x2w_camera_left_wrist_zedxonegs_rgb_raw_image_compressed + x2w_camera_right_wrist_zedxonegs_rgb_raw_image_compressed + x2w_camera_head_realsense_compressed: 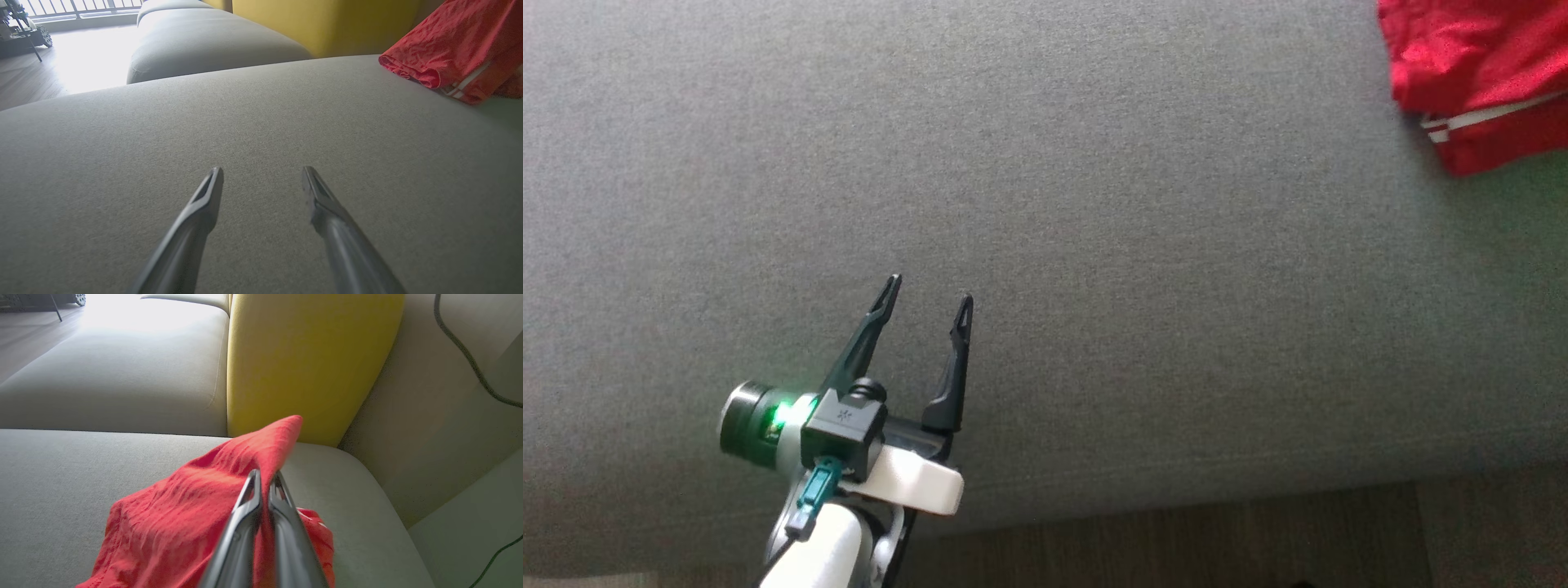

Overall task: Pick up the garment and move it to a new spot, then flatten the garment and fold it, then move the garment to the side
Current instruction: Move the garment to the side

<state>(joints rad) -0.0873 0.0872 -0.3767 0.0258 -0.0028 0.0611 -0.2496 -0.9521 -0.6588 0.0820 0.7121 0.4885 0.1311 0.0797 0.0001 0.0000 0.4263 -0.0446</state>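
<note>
The garment [1474, 77] is a red cloth with white stripes, lying at the far right of the grey sofa seat [1045, 204] in the head view. In the right wrist view my right gripper [265, 477] is shut on a fold of the garment [196, 514], lifting it into a peak above the seat. My left gripper [927, 298] stands open over bare cushion at the lower left, well apart from the cloth. The left wrist view has the left gripper [261, 173] with nothing between its fingers and the garment [453, 45] at the upper right.
A yellow cushion [306, 355] stands against the sofa back behind the garment. Another grey seat [212, 45] adjoins to the far side. A black cable [470, 355] runs across the backrest. The seat's front edge and wooden floor [1176, 539] lie near the left arm.
</note>
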